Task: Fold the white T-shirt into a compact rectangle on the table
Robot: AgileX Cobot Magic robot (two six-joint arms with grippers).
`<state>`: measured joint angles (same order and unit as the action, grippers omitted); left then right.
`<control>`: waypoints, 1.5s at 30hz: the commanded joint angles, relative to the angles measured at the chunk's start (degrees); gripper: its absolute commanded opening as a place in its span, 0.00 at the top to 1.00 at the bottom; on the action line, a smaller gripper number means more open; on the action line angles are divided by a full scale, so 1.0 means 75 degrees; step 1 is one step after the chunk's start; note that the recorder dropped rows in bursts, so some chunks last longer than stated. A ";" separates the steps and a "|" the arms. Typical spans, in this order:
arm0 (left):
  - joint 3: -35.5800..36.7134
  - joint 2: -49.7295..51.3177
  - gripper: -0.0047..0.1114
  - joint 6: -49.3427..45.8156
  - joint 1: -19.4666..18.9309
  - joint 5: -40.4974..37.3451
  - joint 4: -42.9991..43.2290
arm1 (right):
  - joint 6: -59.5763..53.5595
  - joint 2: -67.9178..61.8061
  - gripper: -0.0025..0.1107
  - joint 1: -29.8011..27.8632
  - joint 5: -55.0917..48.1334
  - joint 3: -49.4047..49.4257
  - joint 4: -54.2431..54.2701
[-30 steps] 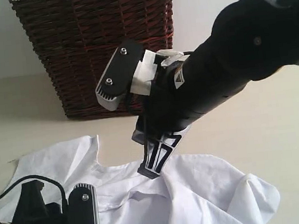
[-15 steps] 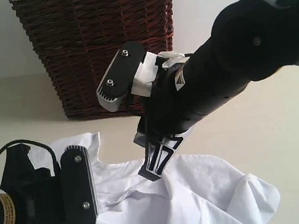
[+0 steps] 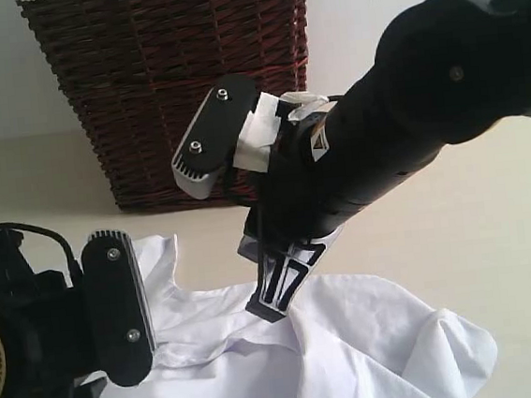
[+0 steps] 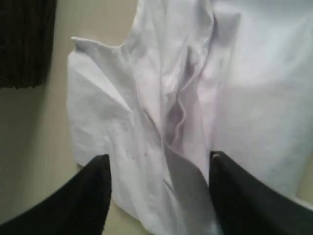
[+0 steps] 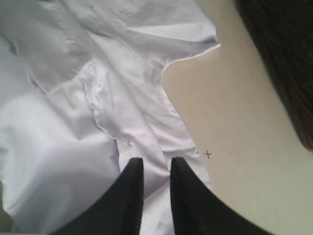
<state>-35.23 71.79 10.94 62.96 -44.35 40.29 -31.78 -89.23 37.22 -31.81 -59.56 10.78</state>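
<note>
The white T-shirt (image 3: 374,348) lies crumpled on the table (image 3: 495,233), with a sleeve spread toward the basket. My right gripper (image 3: 268,304) points down onto the shirt's middle. In the right wrist view its fingers (image 5: 134,181) stand a narrow gap apart, with nothing held between them. My left gripper (image 4: 160,159) hangs open over the wrinkled T-shirt (image 4: 146,98) near its edge, its jaws wide apart and holding nothing. In the exterior view only the left arm's wrist block (image 3: 116,307) shows, over the shirt's left part.
A dark brown wicker basket (image 3: 169,76) stands at the back of the table, close behind the shirt, and shows in both wrist views (image 4: 24,44) (image 5: 283,58). Bare table (image 5: 244,107) lies between shirt and basket, marked with a small cross (image 5: 208,154).
The left arm has risen from the bottom edge and moved left, toward the basket side, over the shirt's left part. The right arm and its gripper have not moved.
</note>
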 commanded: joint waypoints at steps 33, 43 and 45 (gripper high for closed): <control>-0.1782 -0.1540 0.96 -0.0457 0.0055 -0.1968 0.1066 | 0.3416 0.0792 0.55 0.0014 -0.1065 -0.0189 -0.2472; -0.2967 -0.2600 0.96 -0.2913 0.0055 -0.1856 0.0388 | -0.0716 0.0196 0.49 0.0014 -0.0603 -0.0206 0.0969; -0.2967 -0.2600 0.96 -0.2950 0.0055 -0.1856 0.0386 | -0.0661 -0.0102 0.46 0.0014 -0.0203 -0.0206 0.0969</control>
<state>-56.99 52.81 -9.71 62.96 -58.29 43.46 -35.96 -87.63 37.23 -37.39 -60.88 17.47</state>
